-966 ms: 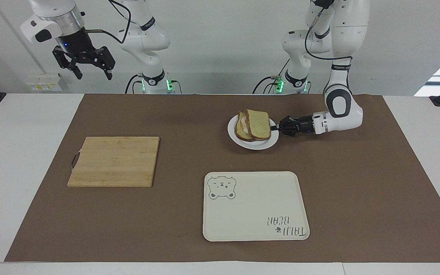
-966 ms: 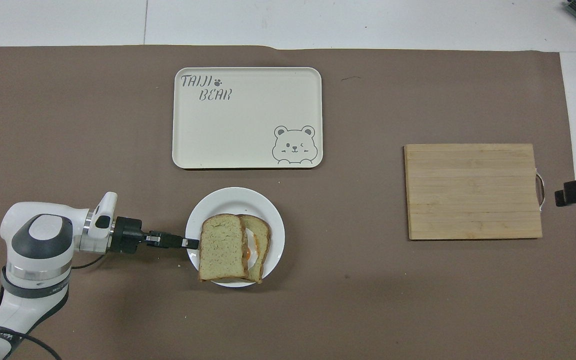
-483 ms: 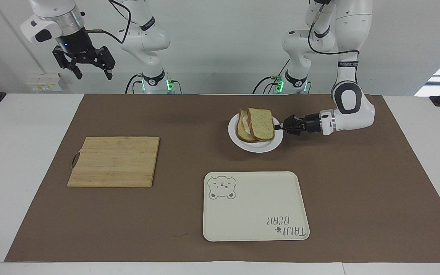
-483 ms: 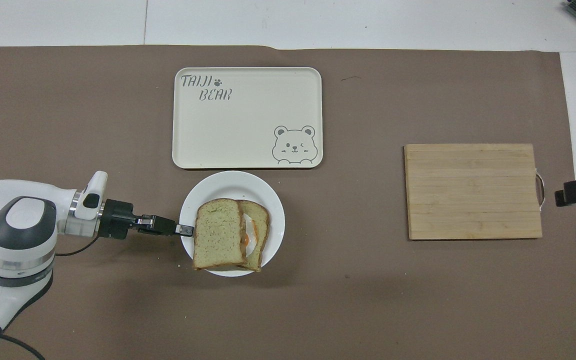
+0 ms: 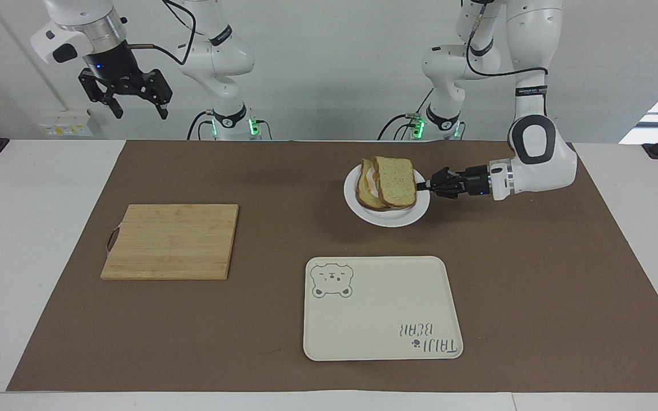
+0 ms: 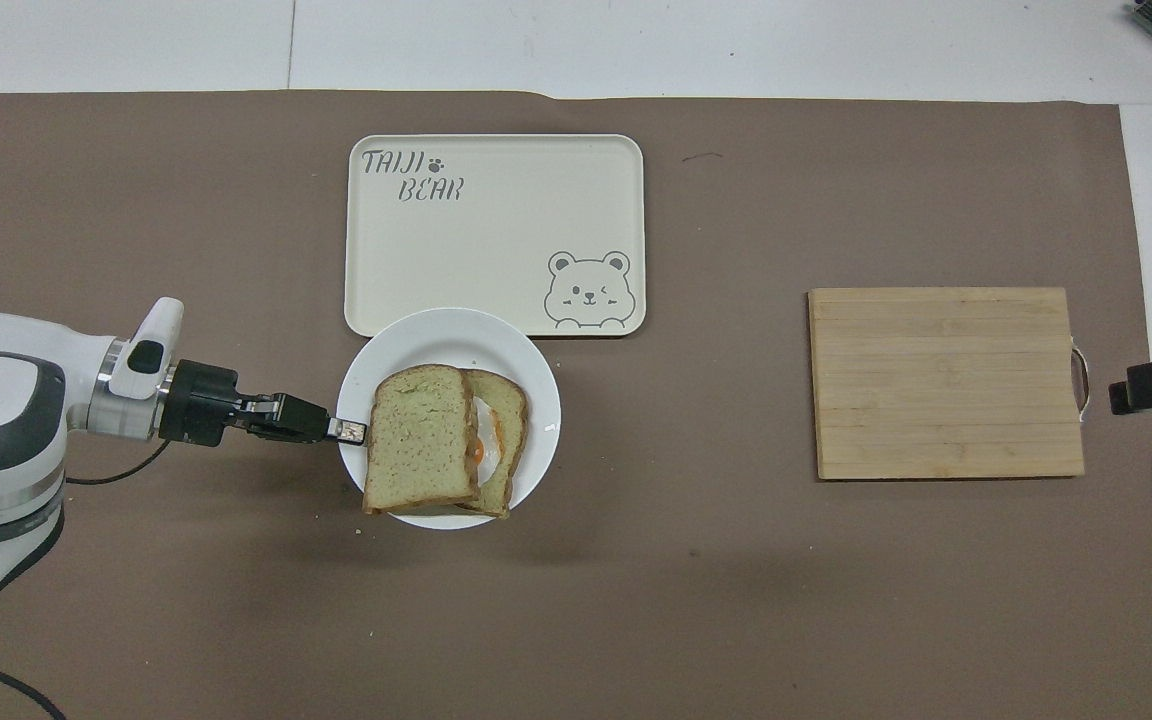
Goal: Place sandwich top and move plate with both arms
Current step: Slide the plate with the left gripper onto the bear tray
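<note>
The white plate (image 5: 389,220) (image 6: 456,325) hangs a little above the brown mat, casting a shadow under it. On it lies the sandwich top (image 5: 396,180) (image 6: 421,440), a speckled bread slice resting askew over a lower slice with egg (image 6: 496,445). My left gripper (image 5: 423,186) (image 6: 351,431) reaches in level from the left arm's end and is shut on the plate's rim. In the overhead view the plate's rim covers the tray's nearer edge. My right gripper (image 5: 135,105) waits high in the air by its base, open and holding nothing.
A cream tray with a bear drawing (image 5: 380,319) (image 6: 496,230) lies on the mat farther from the robots than the plate. A wooden cutting board (image 5: 172,240) (image 6: 946,380) lies toward the right arm's end.
The left gripper has lifted the plate with the sandwich and carried it slightly toward the left arm's end and the tray. The right arm has not moved.
</note>
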